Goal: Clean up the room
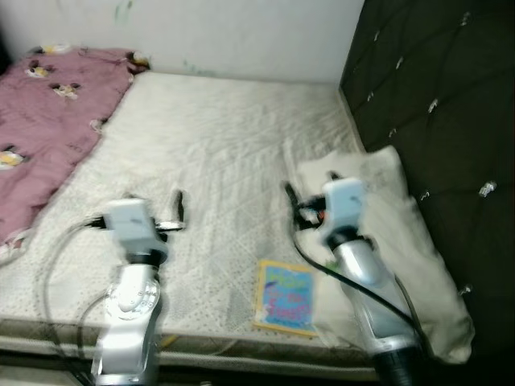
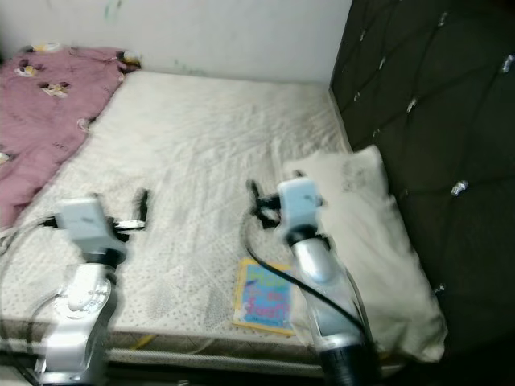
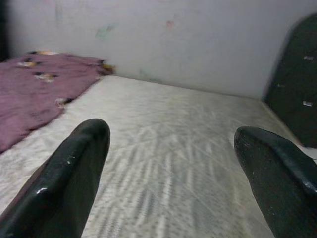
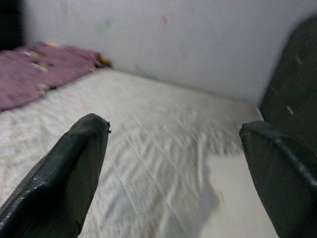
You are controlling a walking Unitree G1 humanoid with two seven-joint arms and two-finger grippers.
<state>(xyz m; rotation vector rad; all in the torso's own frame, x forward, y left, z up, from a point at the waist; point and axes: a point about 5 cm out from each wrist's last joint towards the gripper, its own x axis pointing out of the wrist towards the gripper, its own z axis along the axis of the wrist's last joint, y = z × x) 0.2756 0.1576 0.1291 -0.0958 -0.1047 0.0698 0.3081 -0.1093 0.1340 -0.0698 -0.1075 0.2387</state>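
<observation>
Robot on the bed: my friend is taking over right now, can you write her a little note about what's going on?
Left tool: open, holding nothing, above the mattress.
Right tool: open, holding nothing, beside the pillow.
Things: a colourful book lies flat near the front edge of the mattress, between the two arms. A pink blanket is bunched up in the far left corner. The pillow lies along the dark headboard.
Done: nothing picked up yet.
Left: probably put the book away and tidy the blanket.

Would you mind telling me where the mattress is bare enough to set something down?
The widest bare patch is mid-mattress, between the pink blanket and the pillow. Another lies between the left gripper and the book. It is crowded near the headboard, around the right gripper.
</observation>
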